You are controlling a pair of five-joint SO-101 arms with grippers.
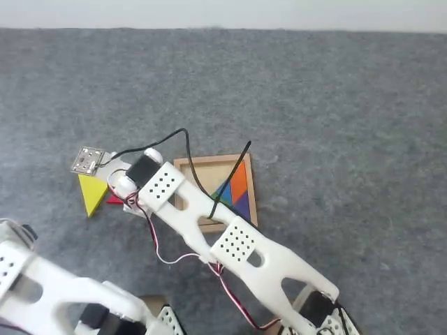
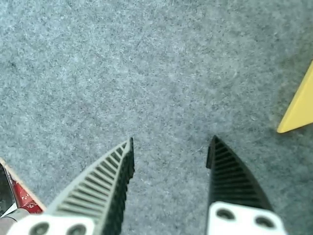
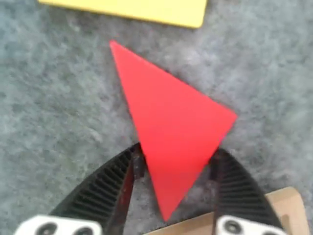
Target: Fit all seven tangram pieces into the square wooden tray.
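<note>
The right hand (image 3: 177,152) is closed onto a red triangle (image 3: 171,112). Its two dark ribbed fingers (image 3: 112,181) press on the two long edges of this piece, near its pointed end. I cannot tell if the triangle lies on the desk (image 1: 335,105) or is a little lifted. Just beyond the wide end of the red triangle, but apart from it, is the straight edge of a yellow triangle (image 1: 91,192). Behind the fingers a light wooden edge (image 3: 274,208) shows; I cannot tell for sure what it belongs to.

In the high view the right arm (image 1: 237,241) reaches from the near right side across the square wooden tray (image 1: 209,160), and its hand is beside the tray's left side, next to the yellow triangle. The tray lies flat on the grey, carpet-like desk cover. In the part of the tray that the arm does not hide, an orange piece (image 1: 239,183) and a blue piece (image 1: 223,190) lie flat, touching each other.

The left hand (image 2: 172,139) is partly open and holds nothing. It hangs above bare grey cover, and a corner of the yellow triangle is off to one side of it. The left arm (image 1: 56,289) is at the near left side of the desk, well apart from the tray.
</note>
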